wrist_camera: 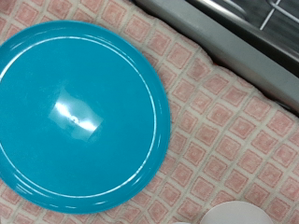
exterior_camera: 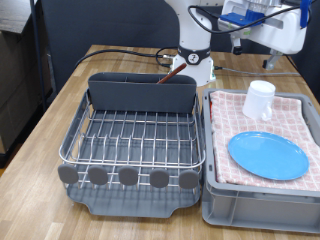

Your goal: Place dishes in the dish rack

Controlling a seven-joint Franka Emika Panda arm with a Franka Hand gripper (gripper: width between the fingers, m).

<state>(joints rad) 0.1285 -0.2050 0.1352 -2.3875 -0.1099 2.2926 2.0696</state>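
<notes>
The dish rack [exterior_camera: 135, 135] sits on the wooden table [exterior_camera: 60, 105] in the exterior view's left half, its wire grid bare, with the tall grey caddy [exterior_camera: 140, 93] along its 12 o'clock edge and 5 round grey feet along its 6 o'clock edge. The wooden spoon [exterior_camera: 175, 70] leans tilted at the caddy's 1 o'clock corner; whether it stands inside the caddy or just behind it is unclear. At the rack's 3 o'clock side stands a grey crate [exterior_camera: 262, 198] lined with a red-and-white checked cloth [exterior_camera: 290, 115]. On that cloth lie 2 of the dishes: the blue plate [exterior_camera: 268, 155] flat toward the crate's 6 o'clock end, and the white cup [exterior_camera: 260, 99] upside down at the plate's 12 o'clock, apart from it. The wrist view looks straight down on the plate [wrist_camera: 79, 112], with the cloth [wrist_camera: 224, 121] around it, a sliver of the cup [wrist_camera: 245, 215] at the frame edge and the crate's rim [wrist_camera: 234, 51] beside the rack. The gripper shows in the exterior view's top right, above the crate, and its fingers are spread.
</notes>
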